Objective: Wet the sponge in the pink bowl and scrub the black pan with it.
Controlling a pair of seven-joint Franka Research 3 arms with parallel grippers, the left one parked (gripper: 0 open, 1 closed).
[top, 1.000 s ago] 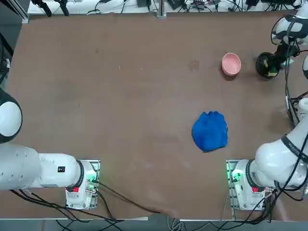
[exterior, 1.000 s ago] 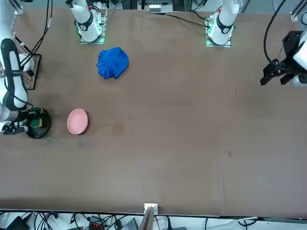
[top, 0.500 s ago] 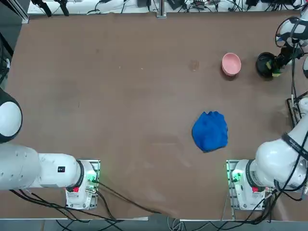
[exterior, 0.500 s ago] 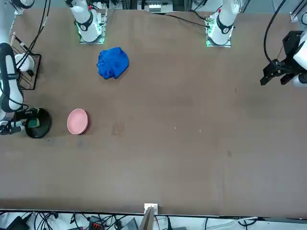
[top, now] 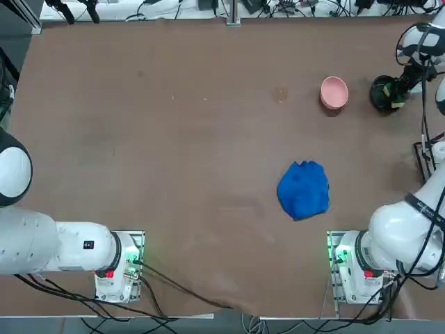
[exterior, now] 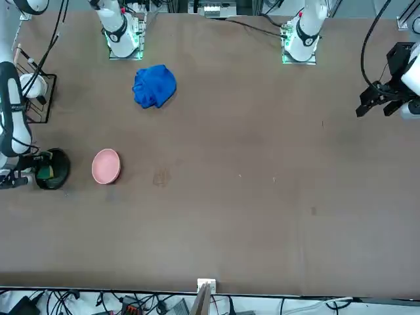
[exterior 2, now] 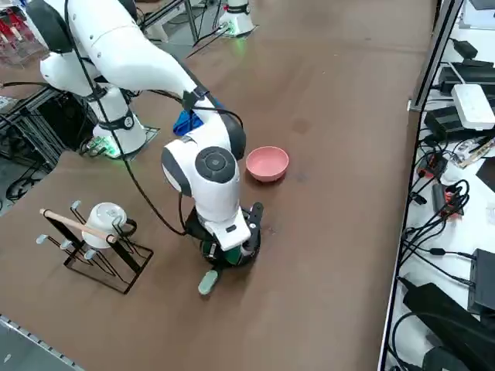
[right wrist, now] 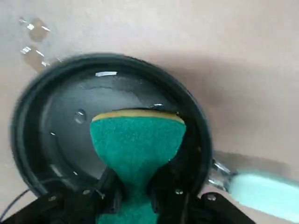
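Working from the biggest thing down: the table (top: 174, 153) is wide and mostly bare, and everything that matters sits in its far right corner, seen from overhead. The blue cloth (top: 304, 189) lies well apart from the job, toward the arm's base, and I can ignore it.

The pink bowl (top: 334, 92) sits at about 9 o'clock from the black pan (top: 384, 93) in the overhead view, near it but not touching. A few droplets (right wrist: 32, 39) lie on the table just outside the pan's rim, and the pan floor shines wet, so I judge the wetting is done and the scrubbing is the step in hand.

The pan's pale handle (exterior 2: 208, 281) points toward the table edge in the right side view. The pan is small and light, I would guess, so hard sideways pushes could slide it.

The right claw (right wrist: 133, 193) hangs over the pan, its two fingers pinched tight on the sponge (right wrist: 136, 140), squeezing its middle narrow. The sponge's yellow edge points into the pan.

To scrub well I would press down only gently, keep the strokes short and circular inside the rim, and hold the wrist centred so the fingers do not knock the wall. I cannot tell whether the sponge is touching the pan floor, so I would ease down first.
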